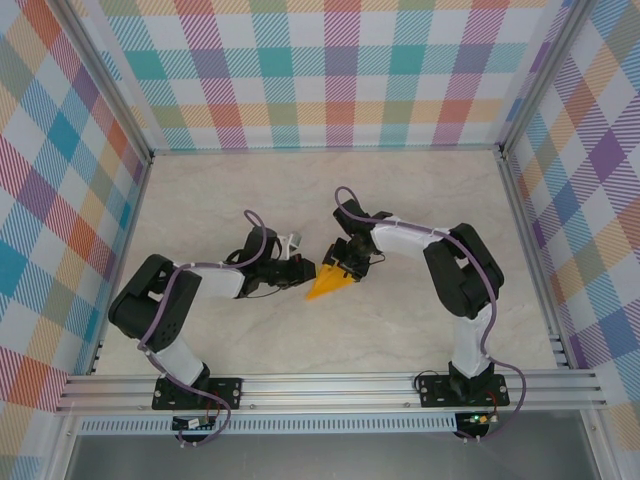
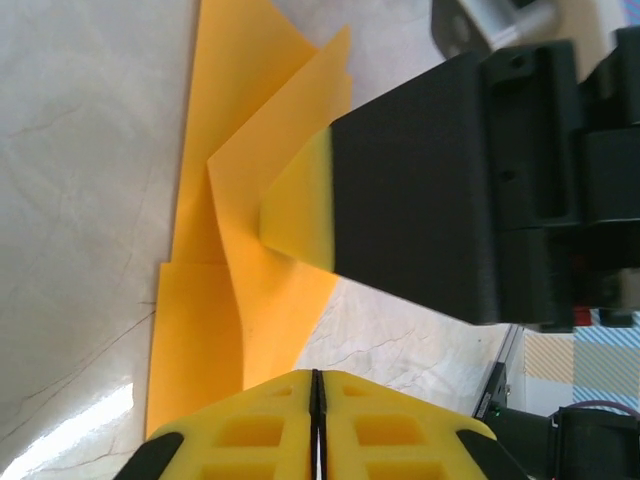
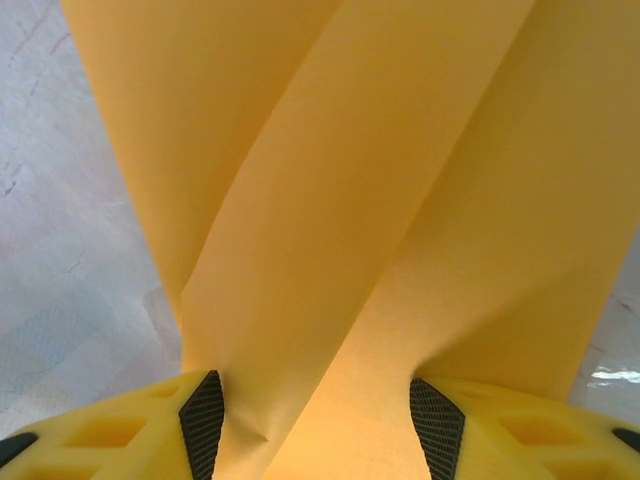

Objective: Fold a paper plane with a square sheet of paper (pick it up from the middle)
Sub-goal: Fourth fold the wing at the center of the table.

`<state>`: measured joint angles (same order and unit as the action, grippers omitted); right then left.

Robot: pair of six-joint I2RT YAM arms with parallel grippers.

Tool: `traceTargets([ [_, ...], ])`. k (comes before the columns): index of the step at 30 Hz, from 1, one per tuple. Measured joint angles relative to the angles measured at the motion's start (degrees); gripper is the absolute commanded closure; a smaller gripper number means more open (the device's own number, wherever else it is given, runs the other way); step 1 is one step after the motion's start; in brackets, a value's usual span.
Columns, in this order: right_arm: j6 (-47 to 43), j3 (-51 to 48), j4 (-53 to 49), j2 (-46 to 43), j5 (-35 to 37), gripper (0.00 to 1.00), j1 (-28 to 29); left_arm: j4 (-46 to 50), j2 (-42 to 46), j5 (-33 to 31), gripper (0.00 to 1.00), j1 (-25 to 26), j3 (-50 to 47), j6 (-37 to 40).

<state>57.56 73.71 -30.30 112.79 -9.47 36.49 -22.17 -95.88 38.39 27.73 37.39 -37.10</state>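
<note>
Nearest lens, left wrist view: yellow pads (image 2: 285,395) of left jaws, pressed together, only a hairline seam btwn them. Paper edge nipped in that seam or not: cannot tell, hidden behind pads. Square sheet of paper (image 2: 250,100) directly ahead of left jaws, already creased into layered flaps, lowest layer flat on counter (image 2: 70,200), one flap standing up. Just beyond left jaws, at that flap: black finger of right jaws w/ yellow pad (image 2: 300,210) laid against raised paper.

Right wrist view: dark pads (image 3: 200,425) of right jaws apart, folded paper running up btwn them as a ridge, touching both at base. Straddling rather than clamping, by the look; real squeeze not confirmable.

Top view: square sheet of paper (image 1: 330,283) as narrow orange wedge on counter, sharp tip just beside left jaws, wide end away from left jaws, under right jaws. Long axis slants from tip to right jaws, left jaws off to one side of it. Both arms at the paper: left nearer tip, right nearer wide end.

Judgement: mid-fold, dart not finished. Next crease prob. along that long axis; calls for left jaws pinning tip end, right jaws free to work the flap. Risk: thin paper sliding on smooth counter.
</note>
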Motion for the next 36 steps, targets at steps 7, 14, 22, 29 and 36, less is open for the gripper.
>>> traceTargets([
  [7,-0.2,2.6,-2.8,1.6,-0.4,0.4,0.0,-0.1,-0.8,0.2,0.93,0.6,0.9,0.0],
  [14,-0.2,3.7,-3.8,2.3,-1.3,0.37,-0.1,-0.4,-3.8,1.0,0.95,1.6,2.3,0.0],
  [22,0.4,4.2,-4.5,2.9,-2.5,0.39,-0.5,2.6,-4.8,0.4,0.97,1.8,2.8,1.2],
  [29,0.5,4.6,-4.8,3.1,-2.8,0.38,-0.5,4.8,-5.0,-0.3,0.98,1.8,3.1,2.3],
  [36,1.1,4.8,-5.3,3.3,-2.8,0.42,-0.6,6.8,-5.2,-1.1,0.98,1.8,4.0,3.0],
])
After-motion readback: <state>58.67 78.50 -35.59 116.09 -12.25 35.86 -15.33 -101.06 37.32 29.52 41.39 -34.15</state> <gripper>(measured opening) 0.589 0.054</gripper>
